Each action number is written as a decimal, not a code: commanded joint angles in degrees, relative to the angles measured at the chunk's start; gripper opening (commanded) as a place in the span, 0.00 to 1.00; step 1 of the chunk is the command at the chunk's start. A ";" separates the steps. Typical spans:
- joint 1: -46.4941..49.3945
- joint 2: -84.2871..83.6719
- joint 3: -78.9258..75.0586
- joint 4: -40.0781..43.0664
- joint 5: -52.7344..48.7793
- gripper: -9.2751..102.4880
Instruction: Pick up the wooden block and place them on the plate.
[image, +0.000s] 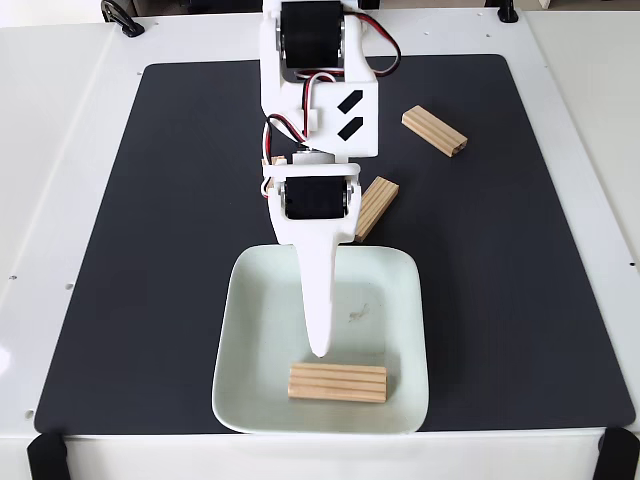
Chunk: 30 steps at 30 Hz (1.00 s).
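The pale mint-green plate (250, 400) sits at the front middle of the black mat. One wooden block (337, 382) lies flat on it near the front rim, its long side running left to right. My white gripper (318, 350) hangs over the plate's middle with its tip just behind that block. The jaws look like one taper from here, but are open and holding nothing. A second wooden block (378, 205) lies on the mat just past the plate's far rim, partly hidden by the gripper body. A third wooden block (434, 131) lies farther back on the right.
The black mat (150, 250) covers most of a white table (50, 150). The arm's upper links and red-and-black wires (380, 45) come in from the top centre. Black clamps sit at the front corners and the back left.
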 joint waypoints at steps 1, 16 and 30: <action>-0.09 5.71 1.05 -0.26 0.44 0.44; -1.49 30.50 26.19 -0.26 -0.44 0.09; -11.43 56.51 58.36 14.94 -57.74 0.08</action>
